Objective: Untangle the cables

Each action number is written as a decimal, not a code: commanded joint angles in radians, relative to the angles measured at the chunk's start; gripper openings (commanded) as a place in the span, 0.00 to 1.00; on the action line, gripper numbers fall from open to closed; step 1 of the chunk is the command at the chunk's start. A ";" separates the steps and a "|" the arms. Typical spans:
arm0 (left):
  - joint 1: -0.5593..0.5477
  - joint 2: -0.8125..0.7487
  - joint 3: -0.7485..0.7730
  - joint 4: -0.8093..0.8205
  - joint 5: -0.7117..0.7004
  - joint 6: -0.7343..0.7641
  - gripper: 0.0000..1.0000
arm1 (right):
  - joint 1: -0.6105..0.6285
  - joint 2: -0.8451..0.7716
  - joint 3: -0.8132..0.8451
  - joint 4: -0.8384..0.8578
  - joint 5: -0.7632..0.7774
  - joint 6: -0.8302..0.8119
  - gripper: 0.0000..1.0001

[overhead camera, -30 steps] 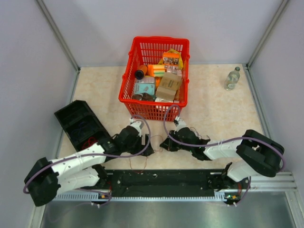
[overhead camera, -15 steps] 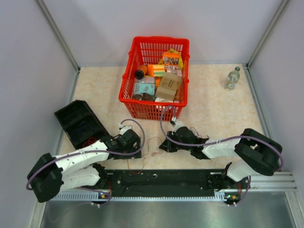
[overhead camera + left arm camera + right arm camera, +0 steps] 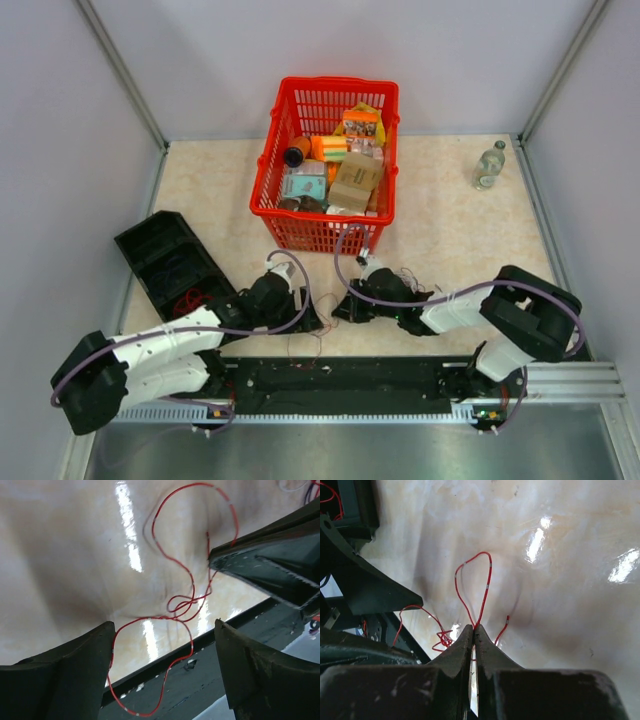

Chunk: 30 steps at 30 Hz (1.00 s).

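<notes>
Red plastic basket (image 3: 310,235) at 12 o'clock on the beige counter (image 3: 450,230) holds boxes (image 3: 355,178). A black tray (image 3: 165,262) lies at 8 o'clock and a clear bottle (image 3: 488,165) at 2 o'clock, with pale walls around. The cables (image 3: 181,601) lie at 6 o'clock. The right claw (image 3: 472,630) is clamped on one red strand, and the left claw (image 3: 162,630) has its fingers apart.
</notes>
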 commanded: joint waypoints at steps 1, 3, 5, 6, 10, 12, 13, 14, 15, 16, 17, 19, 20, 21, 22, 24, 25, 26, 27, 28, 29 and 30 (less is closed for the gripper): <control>-0.001 0.061 0.000 0.205 0.070 0.008 0.86 | 0.016 0.039 0.031 0.081 -0.025 0.054 0.00; -0.001 0.096 0.005 0.239 0.073 0.012 0.86 | 0.019 0.052 0.031 0.100 -0.042 0.068 0.00; -0.001 0.139 0.029 0.230 0.064 0.031 0.81 | 0.022 0.062 0.032 0.114 -0.051 0.089 0.00; -0.001 0.157 0.039 0.228 0.064 0.038 0.77 | 0.025 0.067 0.032 0.123 -0.056 0.100 0.00; -0.004 0.187 0.046 0.233 0.050 0.049 0.61 | 0.024 0.072 0.023 0.164 -0.077 0.142 0.00; -0.004 0.187 0.052 0.227 0.044 0.060 0.56 | 0.025 0.072 0.022 0.166 -0.076 0.151 0.00; -0.005 0.190 0.056 0.222 0.044 0.066 0.54 | 0.025 0.067 0.023 0.166 -0.076 0.154 0.00; -0.009 0.191 0.057 0.214 0.041 0.068 0.51 | 0.024 0.065 0.023 0.164 -0.077 0.156 0.00; -0.010 0.196 0.059 0.213 0.042 0.071 0.50 | 0.025 0.065 0.025 0.164 -0.077 0.157 0.00; -0.013 0.199 0.059 0.211 0.042 0.072 0.49 | 0.024 0.061 0.025 0.164 -0.079 0.159 0.00; -0.015 0.202 0.057 0.213 0.042 0.069 0.48 | 0.025 0.061 0.028 0.163 -0.079 0.159 0.00; -0.018 0.208 0.057 0.217 0.045 0.072 0.42 | 0.025 0.062 0.034 0.158 -0.081 0.160 0.00; -0.018 0.211 0.057 0.219 0.047 0.071 0.40 | 0.025 0.062 0.032 0.160 -0.081 0.160 0.00; -0.018 0.213 0.059 0.222 0.047 0.075 0.37 | 0.024 0.059 0.034 0.158 -0.081 0.159 0.00; -0.019 0.213 0.060 0.219 0.044 0.074 0.29 | 0.024 0.058 0.031 0.157 -0.079 0.159 0.00; -0.021 0.216 0.066 0.208 0.036 0.077 0.15 | 0.024 0.052 0.031 0.151 -0.076 0.156 0.00; -0.022 0.217 0.068 0.204 0.033 0.081 0.09 | 0.024 0.050 0.031 0.148 -0.074 0.153 0.00; -0.022 0.216 0.069 0.199 0.027 0.087 0.03 | 0.025 0.044 0.031 0.138 -0.073 0.148 0.00; -0.022 0.220 0.074 0.196 0.024 0.098 0.00 | 0.024 0.042 0.034 0.132 -0.074 0.140 0.00; -0.022 0.224 0.085 0.181 0.018 0.109 0.00 | 0.025 0.035 0.037 0.123 -0.077 0.128 0.00; -0.022 0.227 0.097 0.156 0.007 0.120 0.00 | 0.025 0.023 0.042 0.099 -0.073 0.111 0.01; -0.022 0.228 0.111 0.133 -0.007 0.130 0.00 | 0.025 0.003 0.046 0.062 -0.058 0.093 0.06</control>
